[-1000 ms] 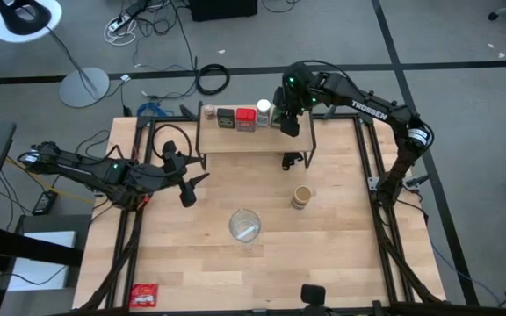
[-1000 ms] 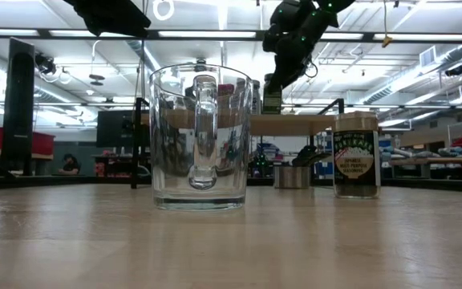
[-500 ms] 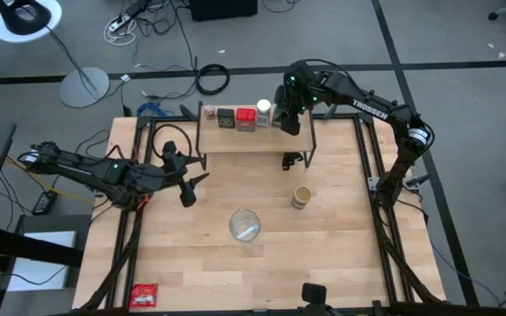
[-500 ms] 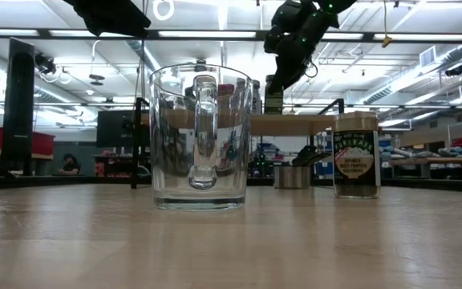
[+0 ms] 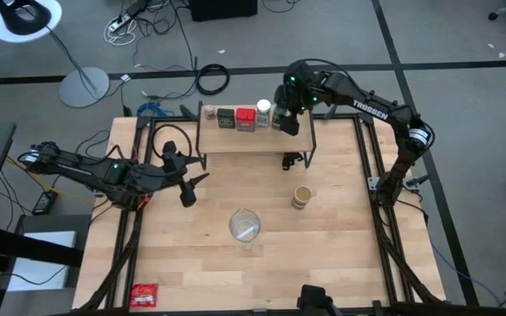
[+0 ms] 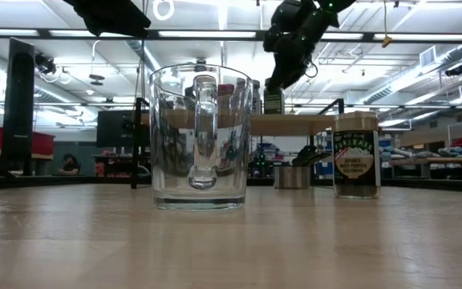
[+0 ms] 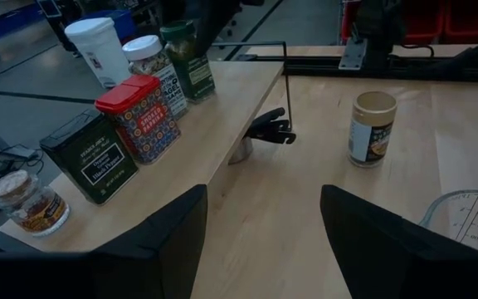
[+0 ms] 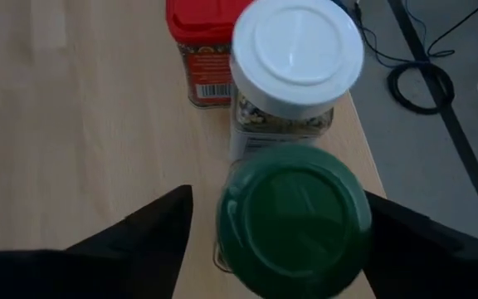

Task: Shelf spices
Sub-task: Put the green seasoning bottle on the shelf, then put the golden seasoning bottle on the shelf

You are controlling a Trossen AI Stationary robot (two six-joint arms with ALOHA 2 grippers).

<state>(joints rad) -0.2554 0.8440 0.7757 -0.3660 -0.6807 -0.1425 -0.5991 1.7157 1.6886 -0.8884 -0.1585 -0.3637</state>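
"TROSSEN" was printed in white on the right arm [image 5: 369, 106]. The clear glass vessel [image 7: 471, 218] bore measuring marks, seemingly "100" and "200". The tin and jar labels were only partly readable.

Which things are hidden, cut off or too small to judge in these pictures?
- Low view: the glass mug covers most of the shelf.
- High view: the right gripper hides the green-lidded jar.
- Left wrist view: the edge cuts off the measuring cup.
- High view: the red packet print is too small.
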